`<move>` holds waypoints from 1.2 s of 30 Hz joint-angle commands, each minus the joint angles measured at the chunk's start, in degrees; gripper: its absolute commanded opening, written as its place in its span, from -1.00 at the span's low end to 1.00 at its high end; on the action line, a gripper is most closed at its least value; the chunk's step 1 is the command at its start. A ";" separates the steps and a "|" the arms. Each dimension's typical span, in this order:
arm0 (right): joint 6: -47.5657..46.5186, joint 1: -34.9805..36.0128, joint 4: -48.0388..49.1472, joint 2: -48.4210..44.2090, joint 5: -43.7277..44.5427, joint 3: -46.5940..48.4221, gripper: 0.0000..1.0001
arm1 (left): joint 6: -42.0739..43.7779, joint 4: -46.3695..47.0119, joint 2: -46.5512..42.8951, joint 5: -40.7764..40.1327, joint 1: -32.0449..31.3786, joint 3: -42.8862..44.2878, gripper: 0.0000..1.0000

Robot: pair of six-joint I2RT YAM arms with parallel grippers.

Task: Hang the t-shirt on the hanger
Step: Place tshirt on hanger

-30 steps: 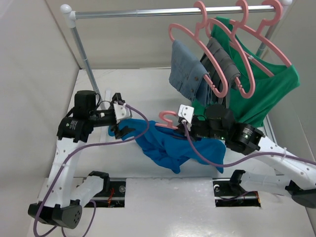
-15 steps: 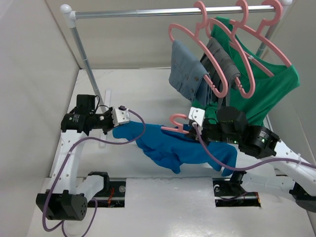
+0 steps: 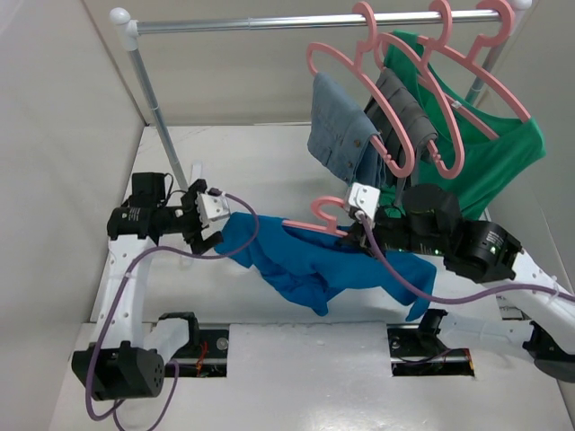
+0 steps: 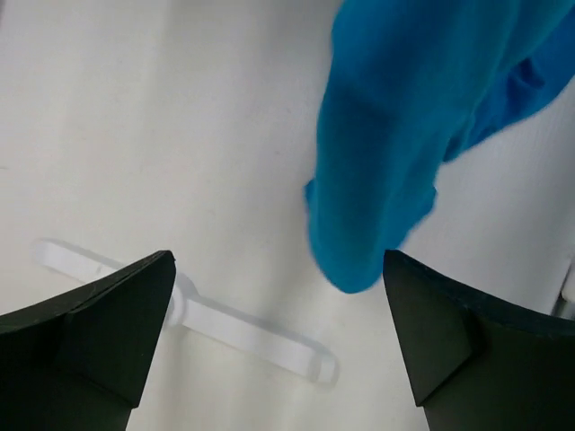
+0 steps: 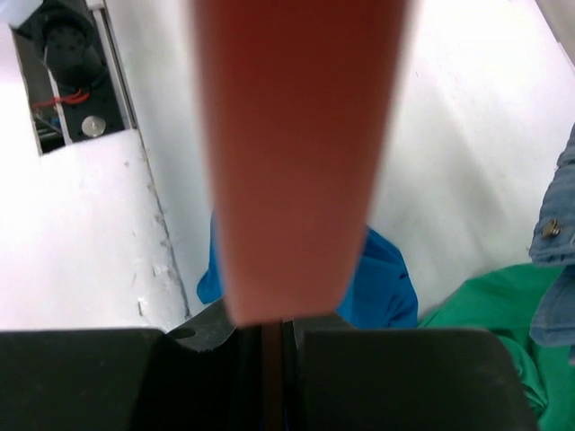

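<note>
The bright blue t-shirt (image 3: 301, 260) hangs in mid-air, draped over the bare pink hanger (image 3: 325, 214), with its lower folds drooping toward the table. My right gripper (image 3: 352, 224) is shut on the hanger near its hook; in the right wrist view the hanger (image 5: 296, 153) fills the middle above my closed jaws (image 5: 274, 328), with the t-shirt (image 5: 386, 287) below it. My left gripper (image 3: 203, 220) is open and empty just left of the t-shirt's left end. In the left wrist view the t-shirt (image 4: 404, 135) hangs ahead of the gripper (image 4: 278, 337), untouched by it.
A clothes rail (image 3: 305, 21) spans the back, with pink hangers bearing a denim garment (image 3: 340, 130), a grey garment (image 3: 409, 112) and a green shirt (image 3: 490, 162) close behind my right arm. The rail's white foot bracket (image 4: 225, 328) lies on the table under my left gripper.
My left gripper has let go of the t-shirt's left end, opened and drawn back slightly left. My right gripper has raised the hanger and shirt and shifted a little right.
</note>
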 commanded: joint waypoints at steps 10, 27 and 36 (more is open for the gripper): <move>-0.96 0.11 7.10 10.84 -6.28 10.02 -1.00 | -18.09 22.33 -21.26 13.85 0.37 1.81 1.00; -6.94 0.11 16.41 19.37 -14.83 12.57 -1.00 | -2.24 -10.49 -3.42 13.22 -11.23 11.24 0.95; -8.52 -0.50 17.03 21.04 -14.30 13.71 -1.00 | -7.85 -5.93 -5.42 10.65 -11.23 10.71 -1.00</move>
